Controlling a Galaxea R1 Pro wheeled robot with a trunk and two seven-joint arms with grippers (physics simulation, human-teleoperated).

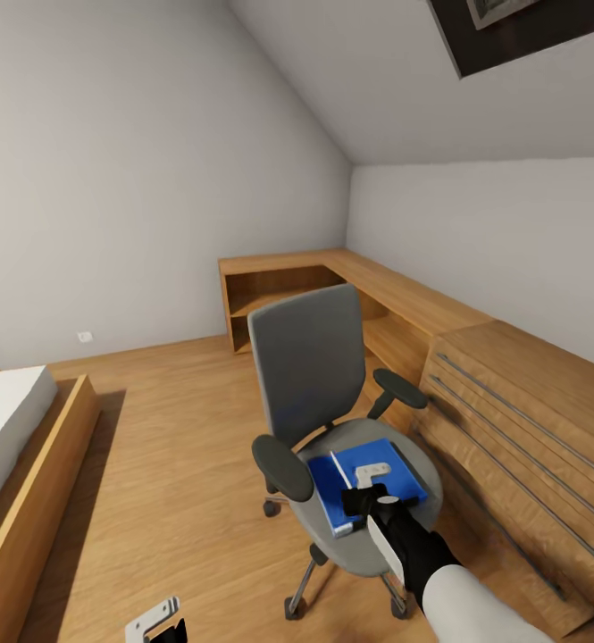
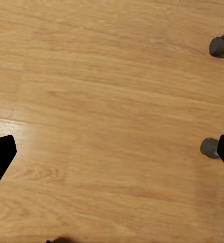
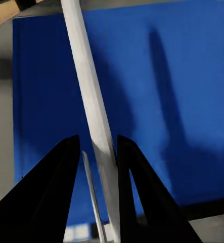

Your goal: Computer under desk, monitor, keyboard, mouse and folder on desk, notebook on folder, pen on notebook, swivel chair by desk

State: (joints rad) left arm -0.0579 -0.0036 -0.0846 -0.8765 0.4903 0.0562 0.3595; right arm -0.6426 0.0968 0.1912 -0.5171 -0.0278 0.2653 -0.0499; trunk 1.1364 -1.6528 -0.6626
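While your right claw sits over the blue folder on the swivel chair, fingers narrowly apart around the white pen, you seem mid pen-grasp; next, close and lift, left claw spread wide above floor.

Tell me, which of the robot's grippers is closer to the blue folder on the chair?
The right. The right gripper is directly over the folder, fingers either side of a white pen. The left gripper hangs low above the wood floor, off to the chair's side.
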